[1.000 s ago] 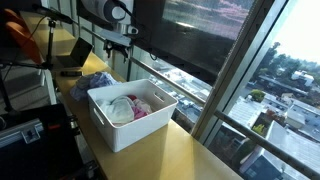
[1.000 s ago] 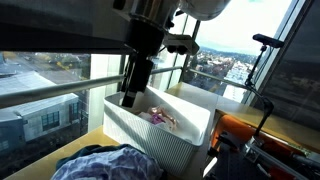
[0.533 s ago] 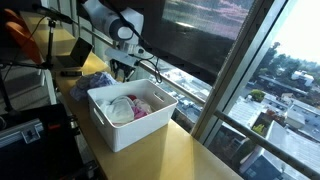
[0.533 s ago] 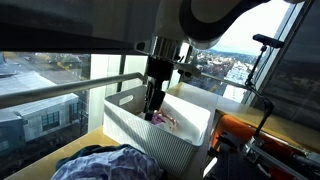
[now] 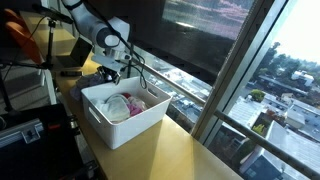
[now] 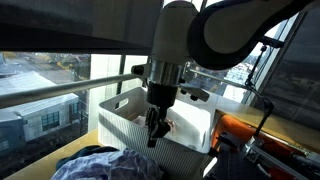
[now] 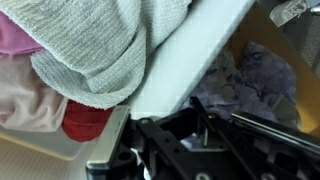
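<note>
I am squeezing my pincer tight on the thin top edge of the white bin, so I am holding the bin itself and not any cloth.

Going from left to right in my wrist view, a pink cloth is lying in the bin. Next, a grey towel is drooping over a red thing. Then the bin's white wall is running down into my pincer. Last, a pile of clothes is sitting outside, just beside the wall, on the table.

So I think 3 soft things are in the bin already, and 1 pile is not in it yet.

In an exterior view the bin is looking a bit tipped. The wall is standing between the pile and the inside. My arm is hanging over that corner too. Far to the right, an orange thing and a black stand are standing well apart from me.
</note>
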Robot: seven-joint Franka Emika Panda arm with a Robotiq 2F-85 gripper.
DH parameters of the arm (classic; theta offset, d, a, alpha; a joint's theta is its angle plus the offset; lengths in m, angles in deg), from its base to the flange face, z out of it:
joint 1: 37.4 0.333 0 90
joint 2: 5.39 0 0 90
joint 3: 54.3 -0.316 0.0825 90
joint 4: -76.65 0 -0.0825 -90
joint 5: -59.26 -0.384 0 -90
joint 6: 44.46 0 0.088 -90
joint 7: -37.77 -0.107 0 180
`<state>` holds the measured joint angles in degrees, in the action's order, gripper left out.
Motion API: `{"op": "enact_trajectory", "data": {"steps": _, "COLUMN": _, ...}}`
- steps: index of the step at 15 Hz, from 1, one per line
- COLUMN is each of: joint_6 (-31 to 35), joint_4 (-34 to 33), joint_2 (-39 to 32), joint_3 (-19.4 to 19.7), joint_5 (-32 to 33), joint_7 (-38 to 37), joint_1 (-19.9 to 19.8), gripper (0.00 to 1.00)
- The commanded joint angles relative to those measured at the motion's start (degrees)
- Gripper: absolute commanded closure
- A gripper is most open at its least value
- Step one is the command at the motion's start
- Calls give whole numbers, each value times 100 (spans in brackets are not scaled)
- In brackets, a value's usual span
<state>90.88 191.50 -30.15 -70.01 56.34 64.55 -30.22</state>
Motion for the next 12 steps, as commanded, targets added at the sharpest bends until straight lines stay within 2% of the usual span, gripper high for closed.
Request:
{"op": "enact_trajectory", "data": {"steps": 1, "joint_6": 79, "joint_4": 51, "joint_2": -11, "joint_3": -46, "joint_5": -42, "joint_7": 2, "joint_1": 9, "gripper": 100}}
{"op": "enact_trajectory", "data": {"steps": 6, "joint_6": 38, "joint_4": -7, "joint_2": 25, "joint_3": 92, "joint_5": 57, "joint_7": 69, "joint_1": -111, "gripper": 100}}
{"op": "enact_trajectory", "data": {"steps": 12, "joint_6": 44, "joint_4": -134, "joint_2": -23, "joint_3": 445, "joint_5": 101, "joint_7": 193, "joint_1": -522, "gripper": 100}}
